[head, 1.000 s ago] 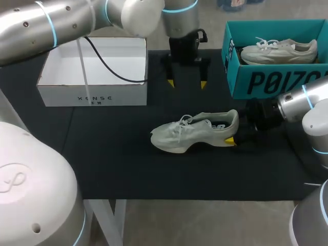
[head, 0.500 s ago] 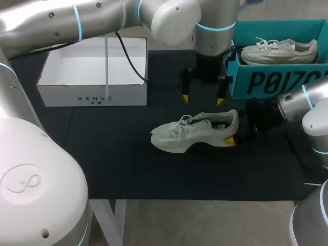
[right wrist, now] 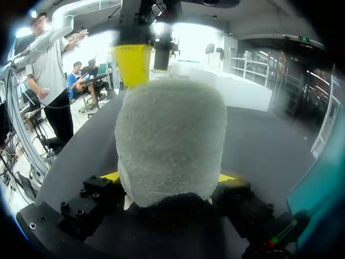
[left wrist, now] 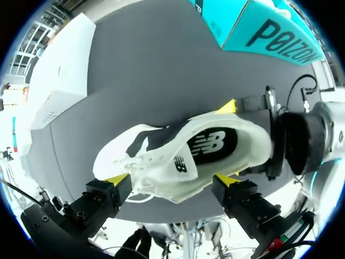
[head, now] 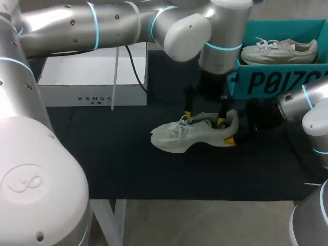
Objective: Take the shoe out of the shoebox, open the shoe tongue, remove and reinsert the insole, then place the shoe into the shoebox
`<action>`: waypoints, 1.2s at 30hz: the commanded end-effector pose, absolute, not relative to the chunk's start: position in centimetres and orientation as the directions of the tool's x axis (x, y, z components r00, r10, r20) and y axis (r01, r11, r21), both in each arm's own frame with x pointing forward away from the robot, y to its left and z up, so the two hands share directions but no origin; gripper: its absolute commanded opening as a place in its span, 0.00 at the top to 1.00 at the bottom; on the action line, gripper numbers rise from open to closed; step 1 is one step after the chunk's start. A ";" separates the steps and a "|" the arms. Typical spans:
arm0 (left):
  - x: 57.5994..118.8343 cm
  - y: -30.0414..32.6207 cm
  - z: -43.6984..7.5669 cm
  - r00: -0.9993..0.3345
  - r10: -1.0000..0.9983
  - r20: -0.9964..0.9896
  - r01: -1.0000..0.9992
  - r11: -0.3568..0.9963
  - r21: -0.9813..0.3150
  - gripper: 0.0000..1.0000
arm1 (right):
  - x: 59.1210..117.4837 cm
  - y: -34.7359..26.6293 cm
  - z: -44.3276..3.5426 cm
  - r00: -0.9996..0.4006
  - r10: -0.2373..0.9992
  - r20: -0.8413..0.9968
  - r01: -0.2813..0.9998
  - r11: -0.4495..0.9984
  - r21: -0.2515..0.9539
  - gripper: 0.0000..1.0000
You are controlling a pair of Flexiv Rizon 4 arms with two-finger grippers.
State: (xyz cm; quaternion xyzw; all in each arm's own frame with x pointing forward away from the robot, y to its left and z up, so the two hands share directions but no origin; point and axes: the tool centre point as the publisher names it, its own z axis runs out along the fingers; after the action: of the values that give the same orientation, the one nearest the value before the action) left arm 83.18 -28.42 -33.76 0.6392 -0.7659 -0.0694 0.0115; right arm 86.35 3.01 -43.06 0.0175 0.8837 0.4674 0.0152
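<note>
While my right gripper (right wrist: 168,178) pinches the fuzzy, rounded heel of the pale grey mesh sneaker (head: 189,134), which stands on its sole on the matte black tabletop (head: 113,159) near the teal cardboard shoebox (head: 277,81), my left gripper (left wrist: 172,182) hangs spread over its laces and open collar.

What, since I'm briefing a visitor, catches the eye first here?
A pale shoe lies on its sole mid-table, the right gripper gripping its heel. The left gripper hangs above its opening, fingers spread either side. A second shoe sits in the teal box at the far right.
</note>
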 end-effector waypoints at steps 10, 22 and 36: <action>83.6 -28.3 -35.6 -0.112 -0.974 -0.198 -0.987 0.086 0.133 0.00 | 86.4 3.1 -43.2 -0.999 0.046 -0.012 0.016 0.563 0.826 1.00; 82.3 -25.4 -33.9 -0.034 -0.965 -0.261 -0.996 0.013 0.083 0.65 | 86.4 3.1 -43.2 -0.999 0.046 -0.012 0.016 0.563 0.826 1.00; 81.6 -22.6 -32.3 0.009 -0.992 -0.124 -0.999 -0.015 0.045 1.00 | 86.4 3.1 -43.2 -0.999 0.046 -0.012 0.016 0.563 0.826 1.00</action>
State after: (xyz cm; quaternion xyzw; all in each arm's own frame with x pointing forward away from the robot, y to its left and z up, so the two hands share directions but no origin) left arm 82.15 -24.53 -32.68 0.7056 -0.6996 -0.0968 -0.0573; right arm 86.35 3.05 -43.04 0.0174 0.8837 0.4676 0.0152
